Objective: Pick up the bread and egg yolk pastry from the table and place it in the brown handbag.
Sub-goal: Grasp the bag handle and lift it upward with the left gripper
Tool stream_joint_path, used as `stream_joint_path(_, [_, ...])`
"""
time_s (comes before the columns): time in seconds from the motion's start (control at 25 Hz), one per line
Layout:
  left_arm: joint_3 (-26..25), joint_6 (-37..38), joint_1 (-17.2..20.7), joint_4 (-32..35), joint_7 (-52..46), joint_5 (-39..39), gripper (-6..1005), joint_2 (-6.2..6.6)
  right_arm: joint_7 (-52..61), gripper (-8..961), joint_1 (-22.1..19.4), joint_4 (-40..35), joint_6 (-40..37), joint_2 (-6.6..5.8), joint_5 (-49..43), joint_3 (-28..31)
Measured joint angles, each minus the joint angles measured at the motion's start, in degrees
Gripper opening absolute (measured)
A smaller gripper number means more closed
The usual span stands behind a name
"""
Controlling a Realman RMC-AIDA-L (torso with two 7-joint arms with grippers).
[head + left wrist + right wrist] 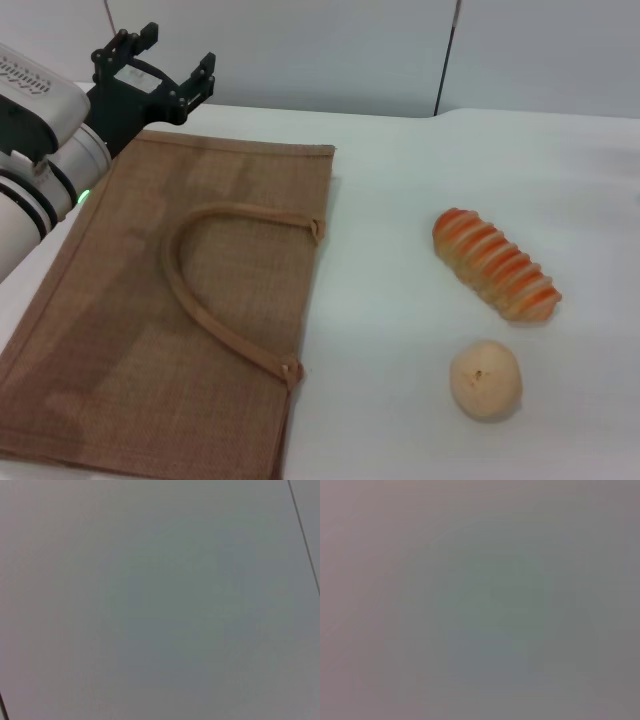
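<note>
The brown handbag [170, 310] lies flat on the white table at the left, its tan loop handle [215, 300] on top. The striped orange and cream bread [495, 263] lies on the table at the right. The round pale-tan egg yolk pastry [485, 379] sits just in front of it. My left gripper [165, 62] is open and empty, raised above the bag's far left corner. The right gripper is out of view. Both wrist views show only a blank grey surface.
The white table [400, 200] runs between the bag and the food. A grey wall with a thin vertical seam [447, 50] stands behind the table.
</note>
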Motion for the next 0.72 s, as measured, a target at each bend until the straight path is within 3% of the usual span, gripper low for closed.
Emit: stream_joint_path(0.72, [0.24,2.44,-0.32,0.05,-0.53,0.00,745,0.00,-0.31,883,0.46,-0.46,3.51,-0.17,0.00,0.70])
